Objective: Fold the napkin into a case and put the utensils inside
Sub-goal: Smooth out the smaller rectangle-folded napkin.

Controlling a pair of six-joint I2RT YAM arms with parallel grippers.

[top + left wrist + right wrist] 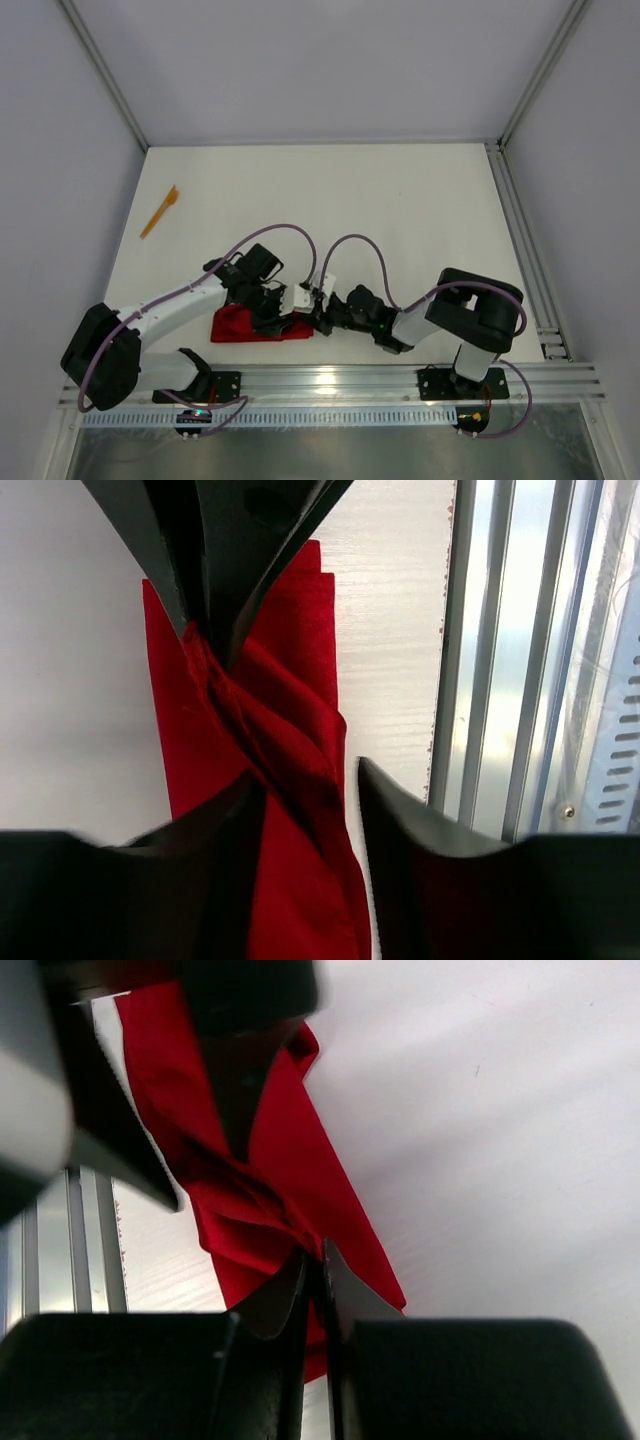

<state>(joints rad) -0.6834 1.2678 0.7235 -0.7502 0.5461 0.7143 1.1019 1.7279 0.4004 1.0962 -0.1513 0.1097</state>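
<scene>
**R gripper** (315, 1260): jaws pressed together, pinching a raised fold of the napkin (270, 1150) at their tips.

**L gripper** (305, 790): jaws apart, one finger on each side of the same twisted ridge of cloth. We see a thin gap betw. cloth and one finger, so nothing is clamped here.

The two grippers meet tip to tip over the napkin. In the L wrist view, the R gripper's closed tips bite the ridge at top.

**Napkin:** red, folded into a long strip w/ layered edges and bunched along the middle. It lies on the white table (400, 220) at its near edge, just beside the aluminium rail (500, 680) and betw. the two arm bases.

**Utensil** (160, 212): one orange piece lies at the table's far L side, well apart from napkin & both grippers. We cannot tell its end type.
</scene>
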